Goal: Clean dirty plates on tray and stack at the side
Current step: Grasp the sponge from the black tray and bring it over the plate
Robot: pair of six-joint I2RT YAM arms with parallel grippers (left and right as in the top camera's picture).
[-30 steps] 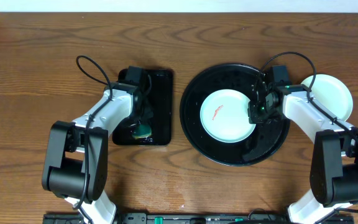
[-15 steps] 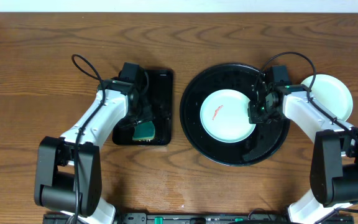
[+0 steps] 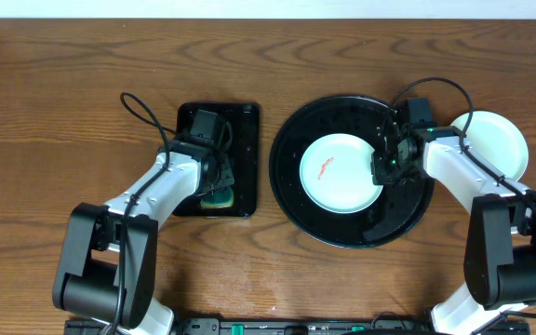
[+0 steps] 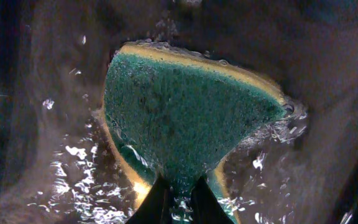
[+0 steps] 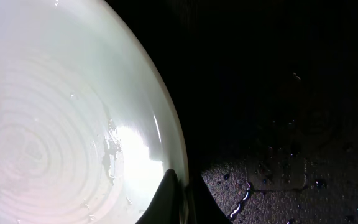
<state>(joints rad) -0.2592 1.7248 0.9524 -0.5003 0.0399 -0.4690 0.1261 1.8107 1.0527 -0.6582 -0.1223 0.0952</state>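
A pale mint-green plate [image 3: 341, 173] with a small red smear [image 3: 325, 168] lies on the round black tray [image 3: 291, 186]. My right gripper [image 3: 380, 169] is shut on that plate's right rim; the right wrist view shows the rim [image 5: 176, 146] pinched between the fingertips [image 5: 168, 193]. A second pale green plate [image 3: 497, 140] lies on the table right of the tray. My left gripper [image 3: 217, 191] is shut on the green and yellow sponge [image 4: 185, 118], held in the wet rectangular black tray [image 3: 245, 126]. No yellow plate is in view.
Water films the rectangular tray's floor [image 4: 55, 168] around the sponge. Water droplets sit on the round tray's floor [image 5: 278, 174]. Bare wooden table [image 3: 54, 112] surrounds both trays. Both arms' bases stand at the front edge.
My left arm has shifted over the rectangular tray, and the sponge moved slightly toward the tray's front. The right arm and the plate have not moved.
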